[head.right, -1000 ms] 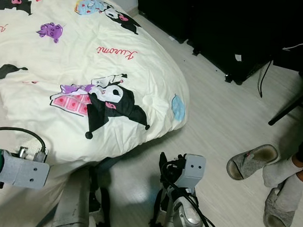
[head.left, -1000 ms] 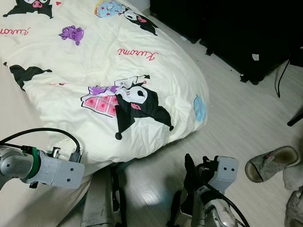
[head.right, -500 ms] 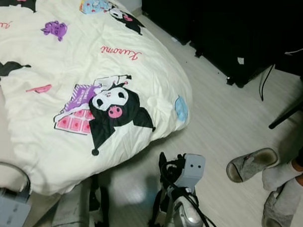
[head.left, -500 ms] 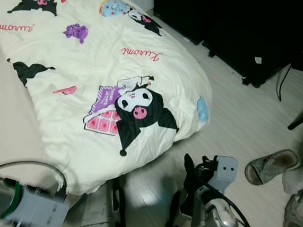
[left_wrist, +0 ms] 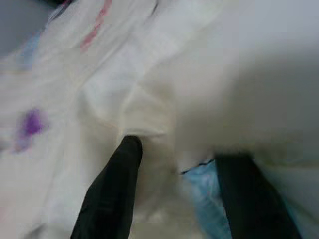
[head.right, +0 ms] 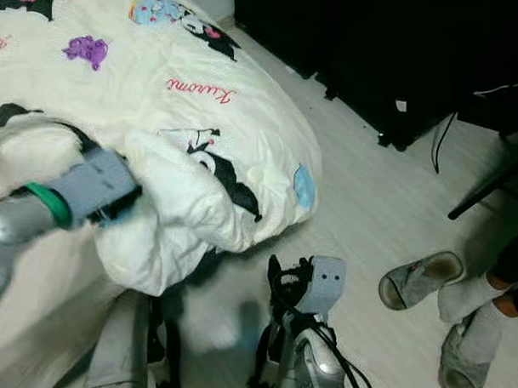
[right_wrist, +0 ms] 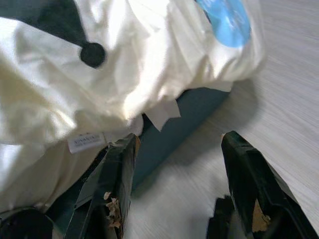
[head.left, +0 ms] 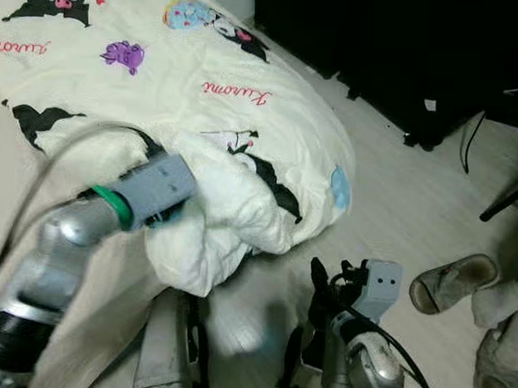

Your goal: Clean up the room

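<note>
On the bed, the cream duvet [head.left: 245, 117] printed with black cartoon figures is bunched up at its near corner, and the left gripper [left_wrist: 174, 164] is pushed into that raised fold. In the left wrist view its two black fingers [left_wrist: 112, 189] stand apart with cloth pressed between and around them; whether they actually pinch the fabric cannot be told, as the picture is blurred. The lifted corner hangs over the edge of the bed, just above the pale wood floor [head.left: 411, 216].

Red script on the duvet [head.left: 235, 92] reads roughly "Kuromi". A small white tag [right_wrist: 85, 142] is sewn at the duvet's hem; its print is too small to read.

The right gripper [right_wrist: 177, 164] hangs low beside the bed with its fingers spread, holding nothing, the duvet's edge and a dark blue bed base [right_wrist: 179, 124] just beyond it.

A grey slipper [head.left: 453, 282] lies on the floor to the right, beside a person's socked foot [head.right: 468, 297].
</note>
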Robot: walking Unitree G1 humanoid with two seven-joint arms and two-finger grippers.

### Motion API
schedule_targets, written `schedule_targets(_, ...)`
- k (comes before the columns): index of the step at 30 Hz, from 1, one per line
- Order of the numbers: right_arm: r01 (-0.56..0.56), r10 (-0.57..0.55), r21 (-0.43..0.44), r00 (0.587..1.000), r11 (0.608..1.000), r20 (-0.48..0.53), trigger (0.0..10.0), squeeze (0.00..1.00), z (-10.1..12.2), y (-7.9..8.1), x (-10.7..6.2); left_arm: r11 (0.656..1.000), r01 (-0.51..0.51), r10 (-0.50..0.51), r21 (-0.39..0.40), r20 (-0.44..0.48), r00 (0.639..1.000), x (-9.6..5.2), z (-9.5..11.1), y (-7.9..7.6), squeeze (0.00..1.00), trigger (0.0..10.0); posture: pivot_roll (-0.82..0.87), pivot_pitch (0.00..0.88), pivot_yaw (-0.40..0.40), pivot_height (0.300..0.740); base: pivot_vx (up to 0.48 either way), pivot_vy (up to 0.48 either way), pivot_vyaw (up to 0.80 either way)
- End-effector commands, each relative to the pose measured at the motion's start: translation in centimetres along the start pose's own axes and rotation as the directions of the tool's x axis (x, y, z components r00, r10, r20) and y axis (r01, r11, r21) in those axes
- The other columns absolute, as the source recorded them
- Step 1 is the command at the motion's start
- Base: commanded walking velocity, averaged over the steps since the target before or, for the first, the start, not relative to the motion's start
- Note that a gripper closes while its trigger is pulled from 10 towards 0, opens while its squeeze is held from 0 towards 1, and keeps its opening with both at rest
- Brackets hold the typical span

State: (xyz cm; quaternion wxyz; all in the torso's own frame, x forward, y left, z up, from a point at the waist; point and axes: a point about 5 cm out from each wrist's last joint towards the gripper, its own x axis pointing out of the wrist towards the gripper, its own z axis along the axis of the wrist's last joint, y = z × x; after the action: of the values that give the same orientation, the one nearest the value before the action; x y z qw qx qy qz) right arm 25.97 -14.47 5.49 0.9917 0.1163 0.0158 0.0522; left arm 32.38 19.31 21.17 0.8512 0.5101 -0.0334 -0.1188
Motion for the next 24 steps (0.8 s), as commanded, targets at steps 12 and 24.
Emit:
schedule_targets(12, 0.012, -0.011, 0.013, 0.999, 1.000, -0.034, 10.0, 0.00, -0.8, -0.3, -0.3, 0.779, 0.615, -0.575, 0.122, -0.252, 0.779, -8.3, -5.6, -2.8, 0.00, 10.0, 0.11, 0.316, 0.090, 0.592, 0.000, 0.000, 0.00)
schedule_targets(24, -0.001, 0.001, 0.009, 0.999, 1.000, -0.038, 10.0, 0.00, -0.8, -0.4, -0.1, 0.366, 0.930, -0.879, 0.031, -0.319, 0.356, -16.6, -8.0, -6.9, 0.00, 10.0, 0.11, 0.310, 0.093, 0.592, 0.000, 0.000, 0.00)
